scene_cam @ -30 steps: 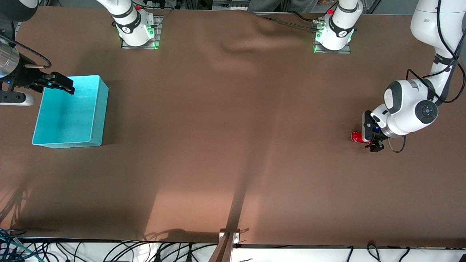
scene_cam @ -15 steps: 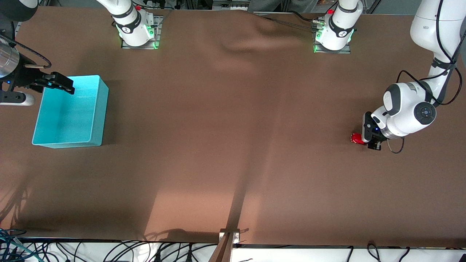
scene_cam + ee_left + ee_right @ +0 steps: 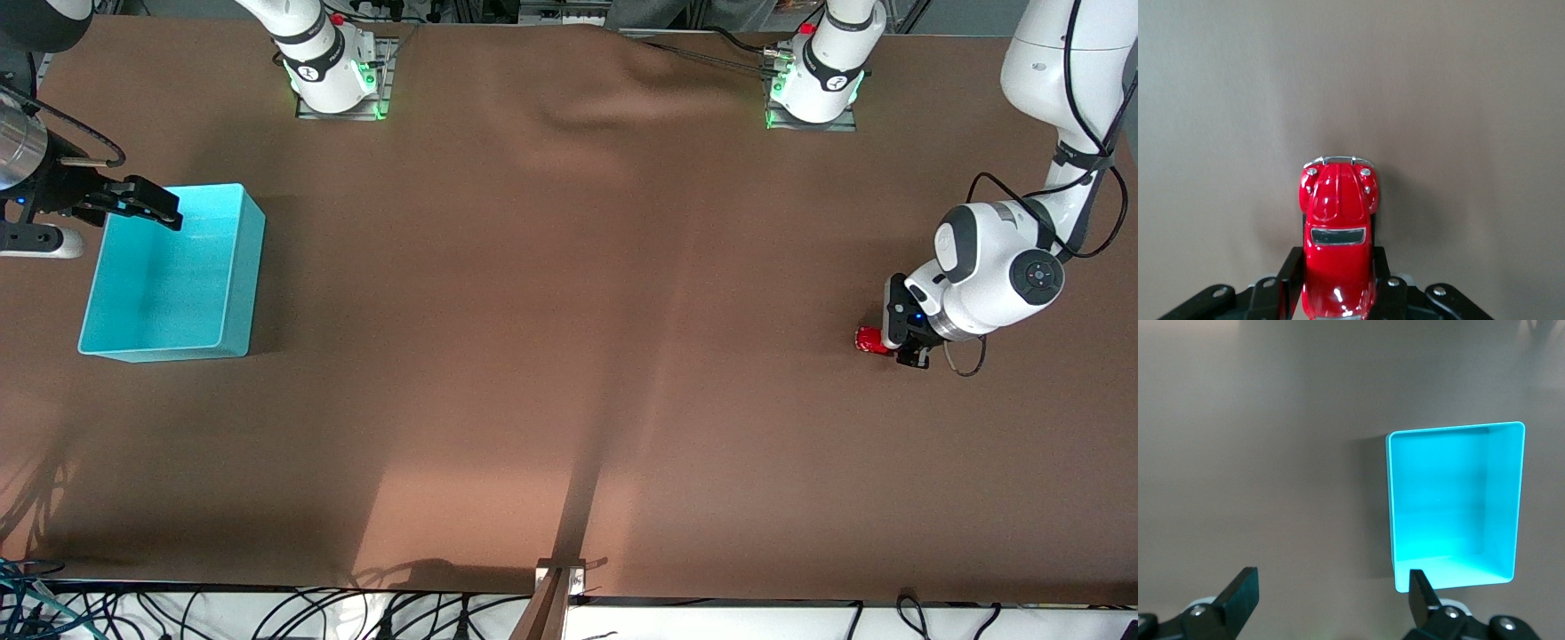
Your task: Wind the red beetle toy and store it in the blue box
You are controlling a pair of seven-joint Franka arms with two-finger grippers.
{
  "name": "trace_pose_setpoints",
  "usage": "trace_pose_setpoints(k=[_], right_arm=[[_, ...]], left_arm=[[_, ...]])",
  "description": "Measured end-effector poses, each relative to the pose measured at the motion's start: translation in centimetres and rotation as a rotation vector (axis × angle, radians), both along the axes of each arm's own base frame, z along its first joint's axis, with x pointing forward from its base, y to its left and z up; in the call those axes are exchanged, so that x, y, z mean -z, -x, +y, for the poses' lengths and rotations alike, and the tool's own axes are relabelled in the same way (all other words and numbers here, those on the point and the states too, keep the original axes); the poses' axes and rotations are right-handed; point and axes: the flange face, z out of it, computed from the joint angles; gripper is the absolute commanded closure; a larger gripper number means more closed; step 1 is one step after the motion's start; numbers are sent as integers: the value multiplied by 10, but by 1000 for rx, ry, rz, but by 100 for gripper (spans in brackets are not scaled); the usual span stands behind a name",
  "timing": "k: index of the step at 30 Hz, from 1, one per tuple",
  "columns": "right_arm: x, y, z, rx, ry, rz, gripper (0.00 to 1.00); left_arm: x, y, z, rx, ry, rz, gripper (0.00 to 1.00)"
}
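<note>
1. Table point(image 3: 569, 356): brown cloth, we count four arms on it.
2. Blue box point(image 3: 169, 276): approx 9 o'clock in the front view, right arm's end, upright.
3. Right gripper point(image 3: 147, 206): waits over the box's rim, fingers spread wide (nothing between).
4. Left gripper point(image 3: 898, 342): down at table lvl, approx 3 o'clock, pinching item 5.
5. Red beetle toy point(image 3: 1338, 233): on the cloth, left arm's end, well apart from the box; fingers point(image 3: 1288, 277) press both flanks at its rear.
</note>
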Motion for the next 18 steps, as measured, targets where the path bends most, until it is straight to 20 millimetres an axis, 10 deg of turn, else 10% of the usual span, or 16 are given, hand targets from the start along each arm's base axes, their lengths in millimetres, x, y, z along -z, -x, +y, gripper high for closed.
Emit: trace_pose_setpoints(k=[18], right_arm=[[0,0,0,0,0,0,0]], left_arm=[[1,7,110,-132,-8,-20,85]])
